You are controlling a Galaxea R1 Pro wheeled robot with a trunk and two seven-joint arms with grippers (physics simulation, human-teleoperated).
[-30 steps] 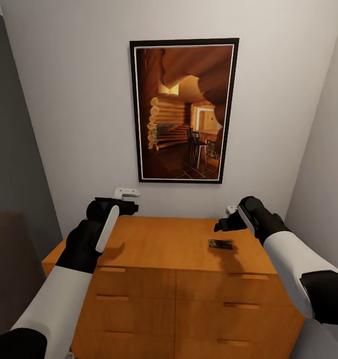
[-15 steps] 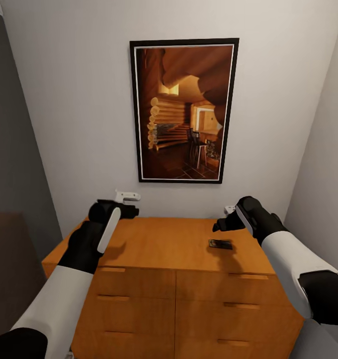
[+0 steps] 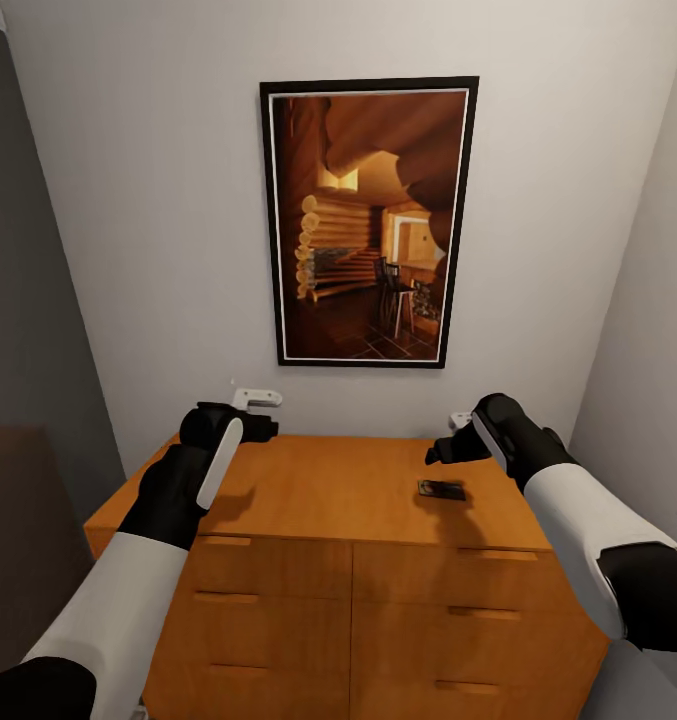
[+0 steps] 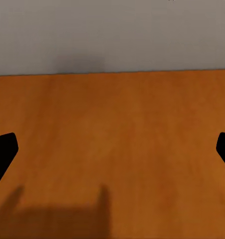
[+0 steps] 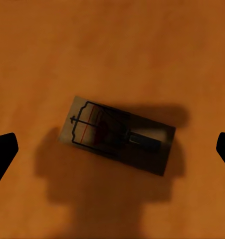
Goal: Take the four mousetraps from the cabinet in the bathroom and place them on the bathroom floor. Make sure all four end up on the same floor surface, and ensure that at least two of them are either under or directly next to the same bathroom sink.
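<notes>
One mousetrap point(image 3: 441, 490), a small brown board with dark metal parts, lies flat on the right of the orange-brown cabinet point(image 3: 328, 490) top. In the right wrist view the mousetrap point(image 5: 117, 135) sits straight below my right gripper point(image 5: 112, 152), between its wide-apart fingertips point(image 5: 3, 149). My right gripper point(image 3: 453, 437) hovers open just above and behind the trap. My left gripper point(image 3: 256, 412) hangs open over the cabinet's back left corner, close to the wall. Bare wood fills the space between the left gripper point(image 4: 112, 149) fingertips point(image 4: 2, 149). The sink and the bathroom floor are out of view.
A framed picture point(image 3: 368, 222) hangs on the white wall behind the cabinet. A grey wall point(image 3: 28, 300) closes in on the left and a white wall point(image 3: 648, 330) on the right. Drawer fronts with slim handles point(image 3: 225, 597) face me.
My left gripper has sunk slightly and edged to the right. The right gripper and the mousetrap have stayed put.
</notes>
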